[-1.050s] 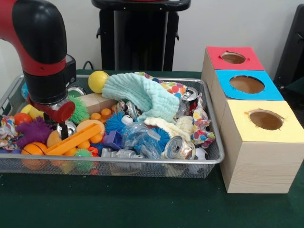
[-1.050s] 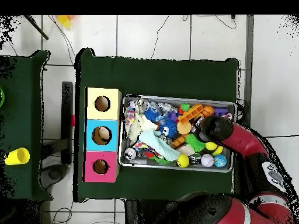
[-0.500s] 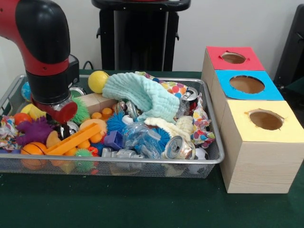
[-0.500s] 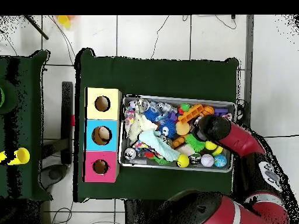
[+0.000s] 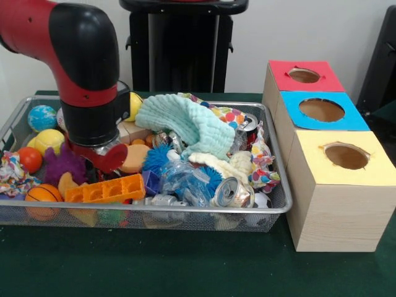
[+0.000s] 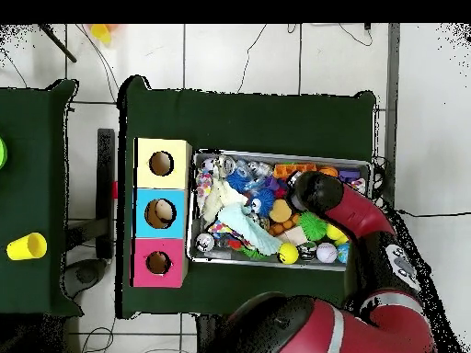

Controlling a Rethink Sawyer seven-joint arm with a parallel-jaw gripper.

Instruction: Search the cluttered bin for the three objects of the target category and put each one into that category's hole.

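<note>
So the red and black arm (image 5: pixel 86 80) is down low over the wire mesh bin (image 5: pixel 185 213), and its gripper (image 5: pixel 106 154) sits in the clutter on the side away from the boxes. It's open, but honestly can't tell whether it has anything in it, the wrist blocks it in both views.

Front view gives you the clutter nicely: an orange plastic block with square holes (image 5: pixel 106 189) at the bin's near wall, a purple fuzzy toy (image 5: pixel 62 166), a small basketball (image 5: pixel 42 194), a mint green cloth (image 5: pixel 185 124) draped over the middle, and a crushed silver can (image 5: pixel 230 192) near the boxes.

Overhead view shows all 3 holes from straight above: yellow-topped box (image 6: pixel 162 164), blue-topped box (image 6: pixel 160 213), red-topped box (image 6: pixel 158 263), lined up just beside the bin.
</note>
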